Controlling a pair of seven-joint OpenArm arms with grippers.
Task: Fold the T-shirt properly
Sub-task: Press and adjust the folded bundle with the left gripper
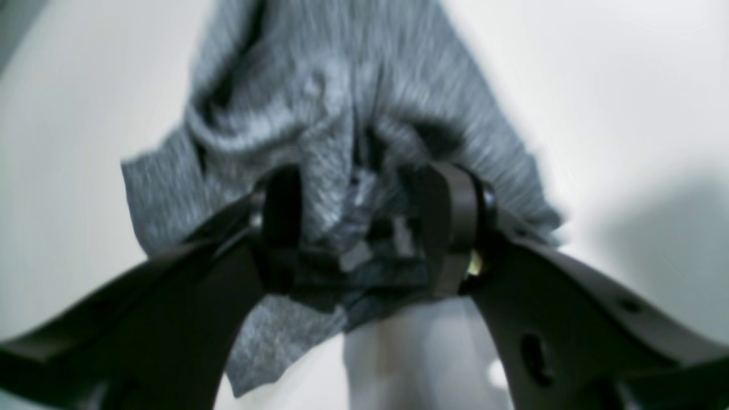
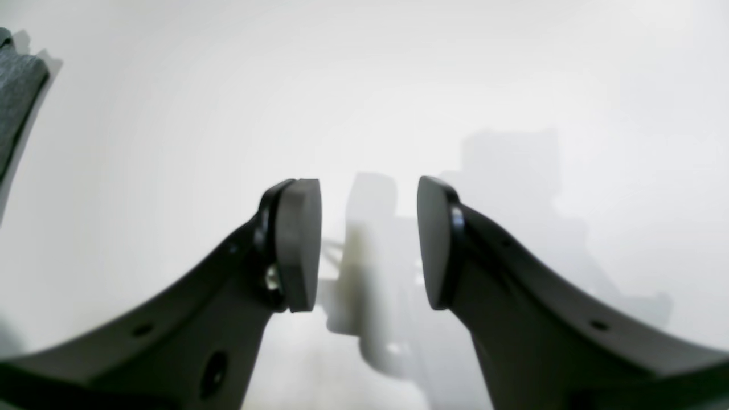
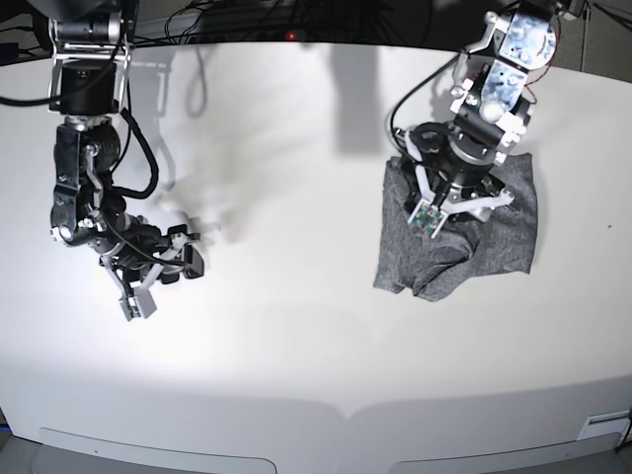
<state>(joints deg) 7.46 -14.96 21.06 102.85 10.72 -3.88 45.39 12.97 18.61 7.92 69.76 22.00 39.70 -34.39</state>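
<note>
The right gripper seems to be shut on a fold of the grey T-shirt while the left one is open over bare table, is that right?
No: the left wrist view shows the left gripper open over the T-shirt, and the right gripper is open over bare table.

Right gripper (image 2: 369, 245) parted over bare white table (image 2: 364, 85), nothing between pads; grey T-shirt (image 2: 17, 102) edge far off left.

The left wrist view is smeared: the shirt (image 1: 342, 114) is a soft grey blur, its top cut off by the frame. In the right wrist view only a sliver of cloth shows at the left edge. From the base camera, the left arm (image 3: 484, 109) hides the shirt's middle.
</note>
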